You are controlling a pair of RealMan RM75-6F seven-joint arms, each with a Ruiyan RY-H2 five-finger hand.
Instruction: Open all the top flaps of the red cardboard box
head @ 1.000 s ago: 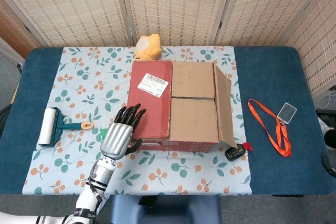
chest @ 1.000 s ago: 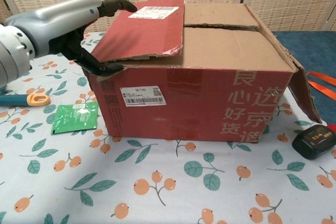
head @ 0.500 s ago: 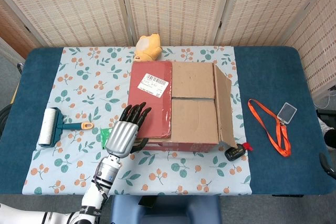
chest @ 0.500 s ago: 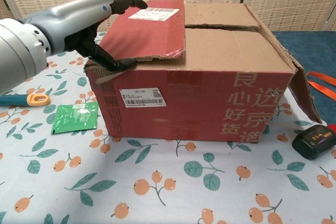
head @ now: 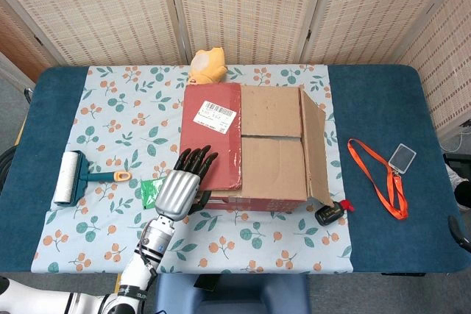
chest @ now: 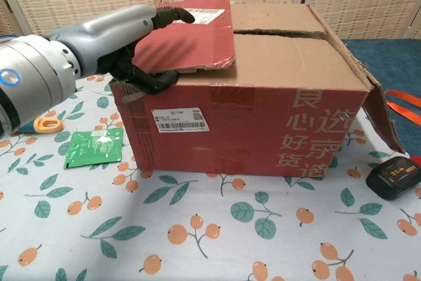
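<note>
Box (head: 250, 148) mid-worktop (head: 368, 108), on floral cloth (head: 110, 108). Left hand (head: 180, 185) grasping red flap (chest: 187, 37) at box's front-left corner: fingers (chest: 172, 12) on top, thumb (chest: 154, 83) beneath, flap lifted slightly. Right-side flap (head: 315, 148) hangs out toward worktop's right edge. Two brown inner flaps (head: 271, 137) lie flat. Right hand out of sight.

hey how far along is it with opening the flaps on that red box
Done: the right flap hangs open over the red box's side. In hand: the left hand grips the red flap, lifted at its front edge. Left: the two brown inner flaps lie flat.
</note>
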